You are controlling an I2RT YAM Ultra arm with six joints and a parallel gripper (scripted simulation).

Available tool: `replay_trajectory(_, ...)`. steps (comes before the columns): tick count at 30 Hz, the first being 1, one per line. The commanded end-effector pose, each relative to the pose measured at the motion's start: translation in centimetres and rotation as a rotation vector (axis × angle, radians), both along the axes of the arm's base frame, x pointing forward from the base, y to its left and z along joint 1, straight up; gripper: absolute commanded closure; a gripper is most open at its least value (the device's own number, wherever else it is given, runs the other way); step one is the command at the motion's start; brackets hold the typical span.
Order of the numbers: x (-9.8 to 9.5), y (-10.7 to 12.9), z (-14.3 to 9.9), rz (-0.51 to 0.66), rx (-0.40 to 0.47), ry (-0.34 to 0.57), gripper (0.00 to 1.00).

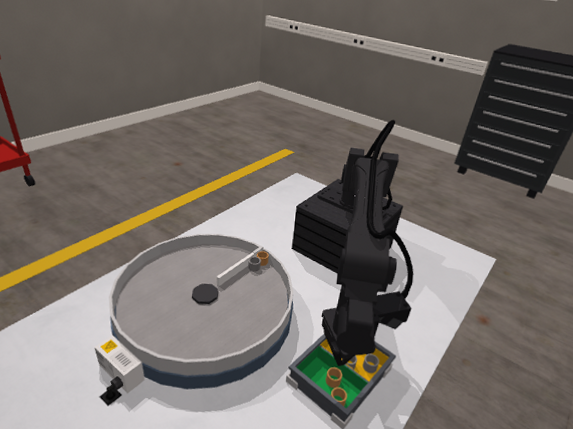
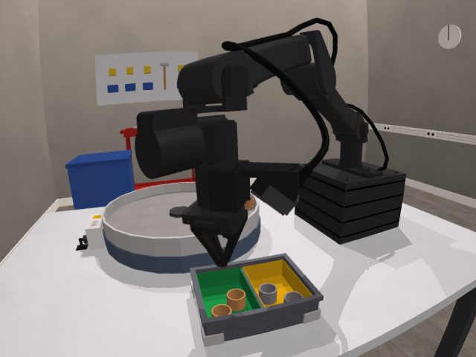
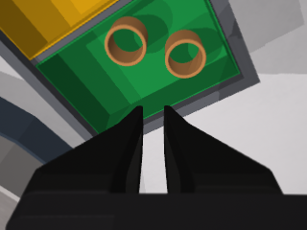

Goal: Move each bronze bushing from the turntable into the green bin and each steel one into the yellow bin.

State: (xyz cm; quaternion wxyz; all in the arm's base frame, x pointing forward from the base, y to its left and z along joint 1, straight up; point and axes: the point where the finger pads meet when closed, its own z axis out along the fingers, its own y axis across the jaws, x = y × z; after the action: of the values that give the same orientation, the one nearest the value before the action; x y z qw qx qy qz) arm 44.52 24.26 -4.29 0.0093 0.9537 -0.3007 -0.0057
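My gripper (image 1: 340, 361) (image 2: 222, 264) (image 3: 153, 115) hangs just above the near rim of the green bin (image 2: 217, 285) (image 3: 139, 81). Its fingers are shut with a thin empty gap between them. Two bronze bushings (image 2: 236, 299) (image 2: 221, 310) (image 3: 126, 40) (image 3: 185, 54) stand in the green bin. Two steel bushings (image 2: 268, 293) (image 2: 292, 296) stand in the yellow bin (image 2: 277, 277) beside it. On the turntable (image 1: 200, 302), a bronze bushing (image 1: 262, 257) and a steel bushing (image 1: 254, 264) sit together at the far rim.
A white bar (image 1: 234, 272) runs from the turntable's black hub (image 1: 203, 294) to the rim beside the two bushings. The arm's black base block (image 1: 327, 220) stands behind the bins. A small control box (image 1: 119, 363) sits at the turntable's front left.
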Motion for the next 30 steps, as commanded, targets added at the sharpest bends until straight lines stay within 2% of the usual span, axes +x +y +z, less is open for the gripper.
replay_trajectory(1,0.8,-0.5,1.9,-0.027,0.022,-0.044,0.88)
replay_trajectory(8,0.5,-1.2,1.9,-0.044,0.022,-0.044,0.88)
replay_trajectory(16,-0.3,-3.2,1.9,-0.087,0.021,-0.043,0.88)
replay_trajectory(22,-1.2,-5.5,1.8,-0.138,0.021,-0.043,0.88)
replay_trajectory(24,-1.2,-5.5,1.8,-0.138,0.021,-0.043,0.88)
replay_trajectory(30,-2.5,-8.3,1.7,-0.202,0.021,-0.043,0.88)
